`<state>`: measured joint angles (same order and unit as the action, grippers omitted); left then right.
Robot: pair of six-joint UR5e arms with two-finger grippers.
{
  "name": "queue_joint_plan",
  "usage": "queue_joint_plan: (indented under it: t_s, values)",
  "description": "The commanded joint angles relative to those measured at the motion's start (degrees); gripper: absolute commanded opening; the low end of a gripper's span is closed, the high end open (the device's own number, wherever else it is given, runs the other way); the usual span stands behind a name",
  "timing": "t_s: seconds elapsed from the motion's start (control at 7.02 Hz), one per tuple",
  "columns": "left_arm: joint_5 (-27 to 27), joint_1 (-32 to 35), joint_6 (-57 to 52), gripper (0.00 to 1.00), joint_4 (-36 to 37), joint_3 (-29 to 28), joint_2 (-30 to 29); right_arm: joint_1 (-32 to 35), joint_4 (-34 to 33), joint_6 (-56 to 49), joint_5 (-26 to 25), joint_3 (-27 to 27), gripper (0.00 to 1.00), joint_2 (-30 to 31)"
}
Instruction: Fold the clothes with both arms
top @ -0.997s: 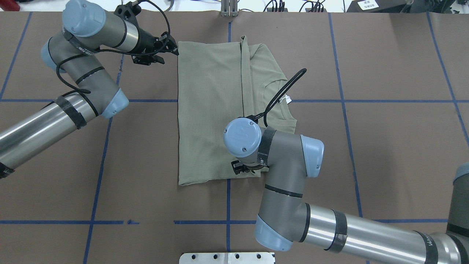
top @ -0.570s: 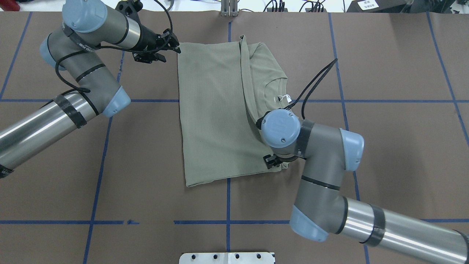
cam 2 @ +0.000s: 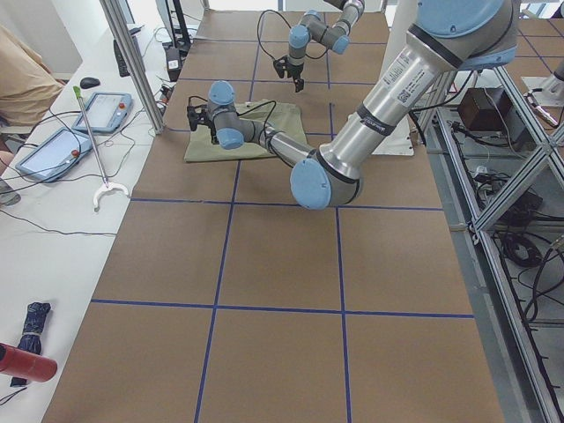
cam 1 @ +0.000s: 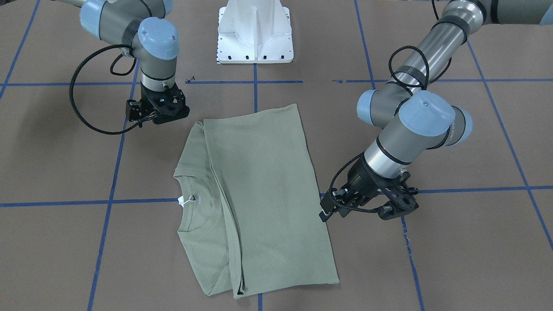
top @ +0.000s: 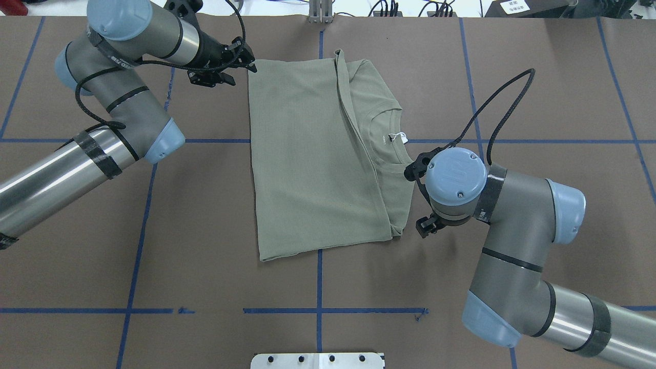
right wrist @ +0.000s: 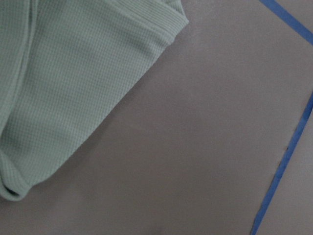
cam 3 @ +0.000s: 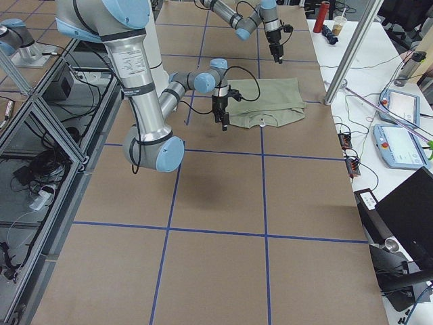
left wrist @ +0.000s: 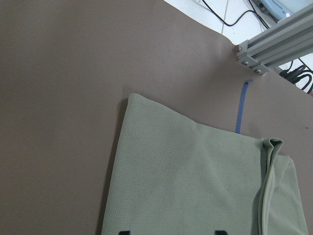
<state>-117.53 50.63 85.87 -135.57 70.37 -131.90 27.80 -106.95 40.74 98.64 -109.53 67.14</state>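
Folding in progress: sage-green shirt [top: 307, 154] lies flat on the table [top: 538, 215], one panel half-covering its collar. Left gripper [top: 248, 64], fingers apart, sits at a far corner; right gripper [cam 1: 156, 113], wide open, is beside the near edge. Both should pinch corners evenly.

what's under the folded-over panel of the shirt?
Poking out beside the folded panel: the shirt's lower layer, with part of the collar and the white hang tag. Everything further under the panel, including the rest of the collar, is covered.
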Motion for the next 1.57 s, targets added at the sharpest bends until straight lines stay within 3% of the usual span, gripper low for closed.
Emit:
queue_joint_plan:
  t_s: [0.0, 0.14, 0.28, 0.43, 0.71, 1.0, 1.14, 1.28, 1.42]
  values:
    - [0.0, 0.0, 0.0, 0.66, 2.2, 1.7, 0.1, -1.2, 2.4, 14.6, 0.1, 0.5, 1.00, -2.8]
    - [0.0, 0.0, 0.0, 0.66, 2.3, 1.9, 0.3, -1.3, 4.5, 15.7, -0.1, 5.0, 1.00, -6.9]
    - [-0.1, 0.0, 0.0, 0.66, 2.3, 2.7, 0.8, -0.7, 9.0, 15.7, -0.4, 14.6, 1.00, -13.3]
    - [-0.2, 0.0, 0.0, 0.66, 2.3, 4.5, 2.2, 0.9, 13.4, 15.6, -0.7, 20.9, 1.00, -16.6]
    - [-1.5, 0.1, 0.0, 0.66, 2.4, 7.1, 4.2, 5.5, 15.2, 13.7, -1.4, 37.9, 1.00, -28.1]
    - [-1.5, 0.1, 0.0, 0.66, 5.4, 9.7, 4.5, 10.2, 21.9, 8.4, -1.4, 45.9, 1.00, -28.6]
    - [-1.4, 0.1, 0.0, 0.66, 6.9, 10.7, 4.6, 14.1, 23.5, 3.9, -1.1, 48.9, 1.00, -28.2]
    - [-1.4, 0.1, 0.0, 0.66, 7.0, 10.7, 4.6, 18.0, 22.7, 0.3, 2.1, 46.2, 1.00, -26.6]
    - [-1.5, 0.0, 0.0, 0.66, 7.1, 10.8, 4.5, 18.6, 15.7, 1.8, 8.5, 36.4, 1.00, -23.8]
